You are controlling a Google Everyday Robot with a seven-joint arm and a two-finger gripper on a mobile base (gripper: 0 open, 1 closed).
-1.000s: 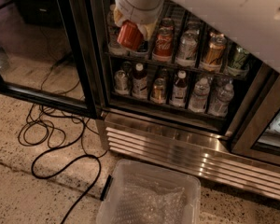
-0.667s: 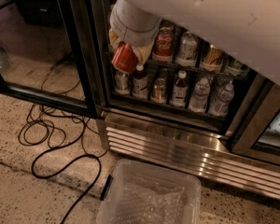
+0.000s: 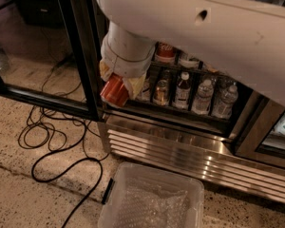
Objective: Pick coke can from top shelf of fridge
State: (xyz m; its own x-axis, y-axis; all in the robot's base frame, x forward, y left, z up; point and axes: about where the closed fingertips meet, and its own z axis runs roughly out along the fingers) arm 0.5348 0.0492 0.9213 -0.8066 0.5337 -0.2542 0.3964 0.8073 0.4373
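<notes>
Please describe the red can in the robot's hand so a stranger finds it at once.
Find the big stainless steel drinks fridge. Near its left edge, the thick white robot arm ends in the hand, shut on the small red cylindrical can. Unlike the other red can on the rack behind, this one is tilted and outside the fridge.

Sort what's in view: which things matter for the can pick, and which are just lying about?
Job: coke can, gripped in the tool in front of the fridge.
Lying about: black cables, clear bin, shelved bottles.
</notes>
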